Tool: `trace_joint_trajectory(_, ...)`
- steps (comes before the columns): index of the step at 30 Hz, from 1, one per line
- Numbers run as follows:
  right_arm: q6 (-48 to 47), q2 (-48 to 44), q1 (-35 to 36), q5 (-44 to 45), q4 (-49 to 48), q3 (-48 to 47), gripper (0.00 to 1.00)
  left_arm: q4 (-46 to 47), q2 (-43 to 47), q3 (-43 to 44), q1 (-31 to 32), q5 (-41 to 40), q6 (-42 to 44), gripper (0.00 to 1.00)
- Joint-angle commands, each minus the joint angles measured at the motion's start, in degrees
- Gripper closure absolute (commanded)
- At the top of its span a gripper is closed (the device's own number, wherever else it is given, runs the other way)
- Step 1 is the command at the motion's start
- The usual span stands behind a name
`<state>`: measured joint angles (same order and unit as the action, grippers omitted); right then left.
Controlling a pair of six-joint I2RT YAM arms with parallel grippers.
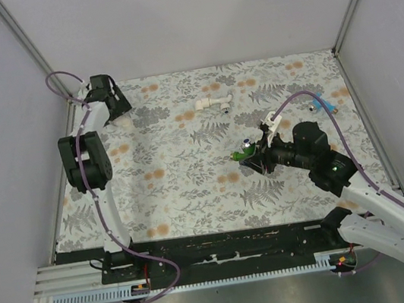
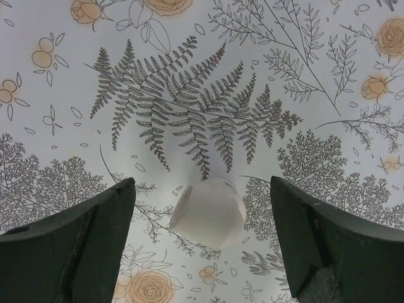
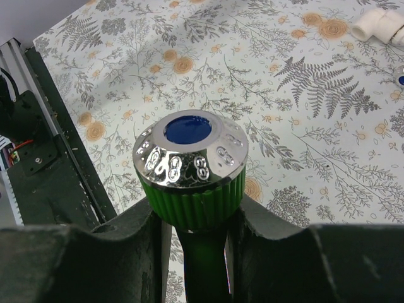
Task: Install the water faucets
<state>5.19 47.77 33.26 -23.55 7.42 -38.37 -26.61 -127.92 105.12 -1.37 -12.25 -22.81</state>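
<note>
Bright, even light, soft shadows; chrome glare atop the green faucet (image 3: 192, 205).

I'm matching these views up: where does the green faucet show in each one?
Top external: green faucet right of centre, held by the right claw.
Left wrist: not in it.
Right wrist: the faucet fills the centre foreground, chrome cap up.
Shared landmark: white elbow fitting, far centre from above, top right corner at the right wrist.

1 green faucet (image 3: 189, 199), 1 blue faucet (image 1: 324, 106), and probably 2 white fittings: 1 elbow (image 1: 206, 105), 1 short piece (image 2: 208, 213).
</note>
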Motion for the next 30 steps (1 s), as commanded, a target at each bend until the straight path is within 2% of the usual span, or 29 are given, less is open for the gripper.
trace_joint_trajectory(1,-1.2,0.3,-0.1,-0.7,-2.3,-0.3,1.0,-0.7,-1.2,3.2,-0.5,7.6,7.2,0.09)
trace_joint_trajectory(18,-1.1,0.5,-0.1,-1.1,-2.3,-0.2,1.0,-4.9,-4.1,4.8,-0.5,11.5,15.8,0.18)
trace_joint_trajectory(22,-1.0,0.5,-0.1,-1.0,-2.3,-0.1,1.0,-4.9,-4.4,4.8,-0.4,13.6,17.6,0.24)
trace_joint_trajectory(24,-1.0,0.6,-0.1,-0.9,-2.2,-0.2,1.0,-4.9,-4.5,4.7,-0.4,14.0,18.1,0.3)
trace_joint_trajectory(27,-1.0,0.7,-0.1,-1.0,-2.2,-0.2,1.0,-5.1,-4.4,4.3,-0.4,14.4,18.6,0.32)
trace_joint_trajectory(28,-1.0,0.7,-0.1,-1.1,-2.2,-0.3,1.0,-5.1,-4.4,4.3,-0.5,14.9,19.0,0.41)
trace_joint_trajectory(30,-1.1,0.8,-0.1,-0.9,-2.3,-0.3,1.0,-5.3,-4.1,3.6,-0.5,15.2,19.2,0.42)
